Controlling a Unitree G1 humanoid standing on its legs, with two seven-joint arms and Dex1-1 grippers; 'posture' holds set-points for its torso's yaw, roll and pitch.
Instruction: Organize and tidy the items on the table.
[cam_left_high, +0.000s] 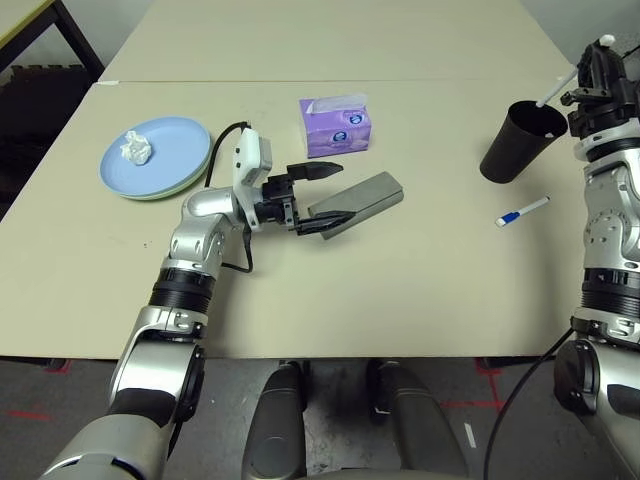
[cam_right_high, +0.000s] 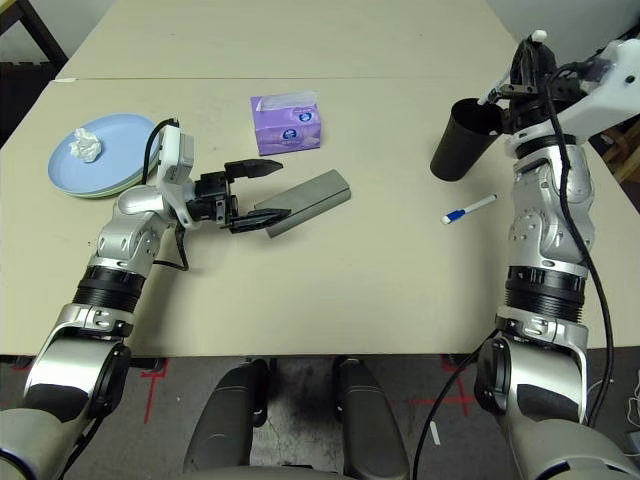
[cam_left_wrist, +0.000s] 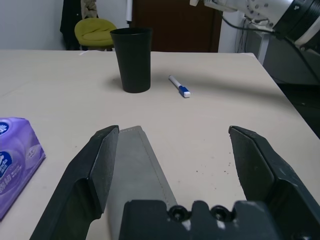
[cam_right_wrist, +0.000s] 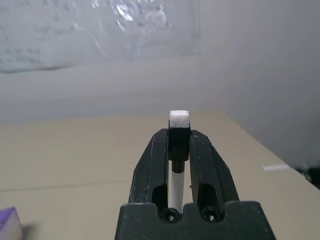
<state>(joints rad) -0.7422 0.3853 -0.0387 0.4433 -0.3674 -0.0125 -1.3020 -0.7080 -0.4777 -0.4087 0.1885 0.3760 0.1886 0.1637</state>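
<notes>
Clamped in the right gripper (cam_right_high: 527, 62) above the cup (cam_right_high: 463, 140), a pen (cam_right_wrist: 178, 150) could be dropped beside it if released off-centre; left gripper (cam_left_high: 322, 198) is spread wide, empty.

A light blue plate (cam_left_high: 170, 150) is seen on a pale green plate (cam_left_high: 150, 193), with a white tissue wad (cam_left_high: 135, 147). A purple tissue box (cam_left_high: 336, 126), grey glasses case (cam_left_high: 365, 198), black cup (cam_left_high: 520, 140) and blue-white pen (cam_left_high: 522, 212) are shown on the beige table (cam_left_high: 400, 300).

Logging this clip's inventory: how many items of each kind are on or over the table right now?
Plates: 2, stacked
Tissue wad: 1
Tissue box: 1
Glasses case: 1
Black cup: 1
Pens: 2, one on the table, one in the right gripper
Total: 8
</notes>
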